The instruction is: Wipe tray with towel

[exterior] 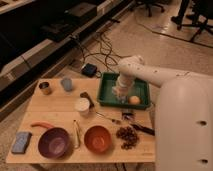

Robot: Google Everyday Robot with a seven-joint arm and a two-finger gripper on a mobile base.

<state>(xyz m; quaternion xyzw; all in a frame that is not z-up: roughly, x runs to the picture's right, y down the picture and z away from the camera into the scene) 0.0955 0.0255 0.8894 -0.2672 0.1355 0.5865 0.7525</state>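
No text, label, brand or number readable anywhere, any markings possibly too small to tell, gripper point(121, 93) above the green tray point(139, 85).

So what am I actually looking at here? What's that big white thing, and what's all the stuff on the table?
The big white shape on the right is part of the robot's arm. The single camera looks down from above on the robot and a wooden table. The arm bends down over the green tray. The gripper at the end of the arm is above the tray, beside a small orange object. Something pale at the gripper may be the towel meant for wiping, but I can't tell whether it is held. Also on the table are a purple bowl, an orange bowl, a white cup, a blue sponge, a metal can and a heap of dark brown bits.
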